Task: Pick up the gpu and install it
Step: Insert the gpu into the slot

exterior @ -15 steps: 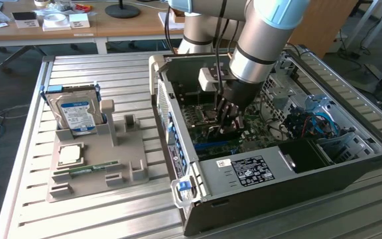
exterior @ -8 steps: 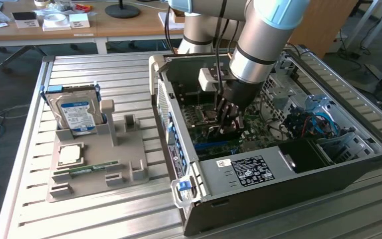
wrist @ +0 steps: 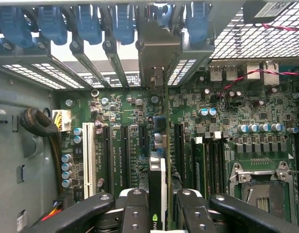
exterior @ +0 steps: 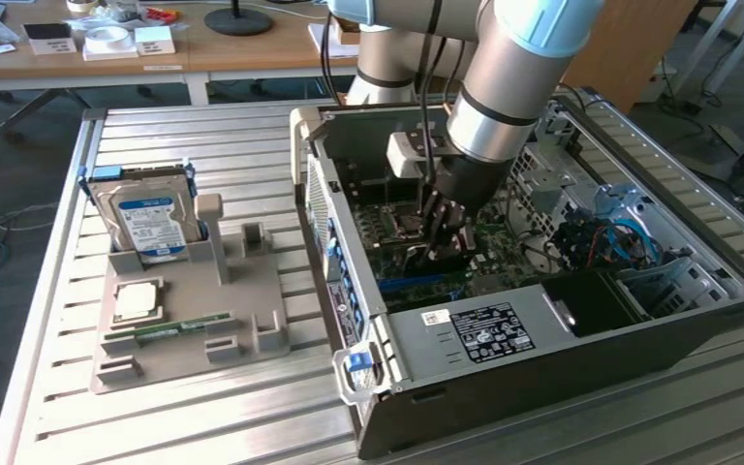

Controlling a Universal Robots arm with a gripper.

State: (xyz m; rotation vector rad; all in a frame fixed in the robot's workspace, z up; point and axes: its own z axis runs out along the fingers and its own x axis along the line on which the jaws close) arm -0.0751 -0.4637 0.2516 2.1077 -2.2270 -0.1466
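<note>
Slatted metal makes up the surface (exterior: 217, 407), with a wooden desk (exterior: 88, 58) behind it in the upper part of the exterior view.

The gpu (wrist: 158, 184) is inside the open case (exterior: 502, 387), standing on edge over the motherboard (wrist: 120, 111). The wrist view sees it edge-on: a thin board with a dark face running between the long black slots (wrist: 124, 155). Its silver bracket (wrist: 159, 48) reaches the case's rear wall, among the row of blue clips (wrist: 86, 24). Whether its lower edge sits in a slot I cannot tell.

The black fingers (wrist: 134, 208) are closed on the gpu, one on each side of it, gripping the end away from the bracket. In the exterior view the fingers (exterior: 448, 237) reach down into the middle of the case from the grey arm (exterior: 514, 87).

Around the card on the motherboard lie a white slot (wrist: 89, 160), the open socket (wrist: 261, 189) with its metal frame, and red and black wires (wrist: 246, 75) near the rear ports. A labelled power supply (exterior: 482, 329) fills the near end of the case in the exterior view.

At the exterior view's left, well apart from the case, a grey tray (exterior: 178, 358) rests on the surface. It holds a hard drive (exterior: 150, 223) standing upright at its far end, a square chip (exterior: 137, 300) lying flat, and a narrow green memory stick (exterior: 178, 326) just beside the chip.
</note>
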